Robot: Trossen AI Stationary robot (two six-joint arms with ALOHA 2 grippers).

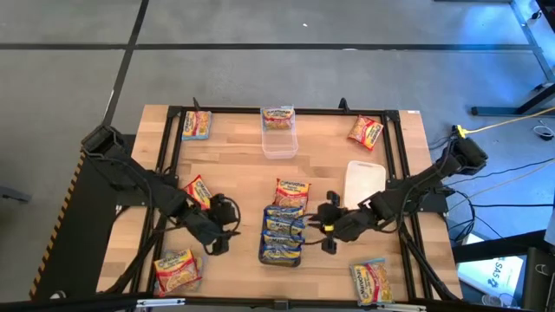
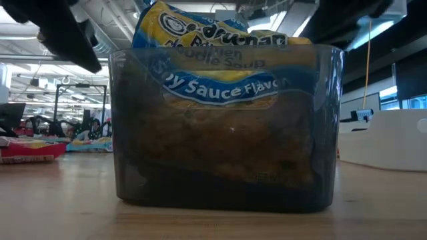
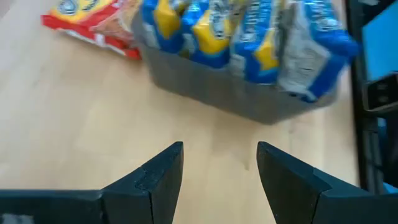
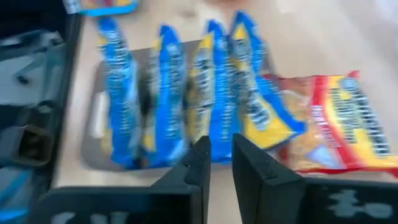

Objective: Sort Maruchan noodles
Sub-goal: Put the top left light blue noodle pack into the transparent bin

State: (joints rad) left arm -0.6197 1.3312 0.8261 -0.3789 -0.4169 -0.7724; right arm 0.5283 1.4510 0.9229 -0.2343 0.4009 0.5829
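Observation:
A dark grey tray (image 1: 263, 257) at the table's middle holds several blue-banded Maruchan packets (image 1: 283, 230) standing on edge; they also show in the right wrist view (image 4: 168, 93) and the left wrist view (image 3: 249, 37). A red-banded packet (image 1: 292, 192) lies flat against the tray's far end. My left gripper (image 1: 232, 227) is open and empty just left of the tray, its fingers (image 3: 219, 149) pointing at the tray's side. My right gripper (image 1: 319, 227) is just right of the tray, empty, with a narrow gap between its fingers (image 4: 221, 144).
Loose packets lie at the far left (image 1: 197, 126), far right (image 1: 366, 132), by the left arm (image 1: 199, 191), near left (image 1: 177, 270) and near right (image 1: 371, 282). A clear tub (image 1: 279, 143) holds one packet (image 1: 277, 119). A white tray (image 1: 365, 182) lies by the right arm.

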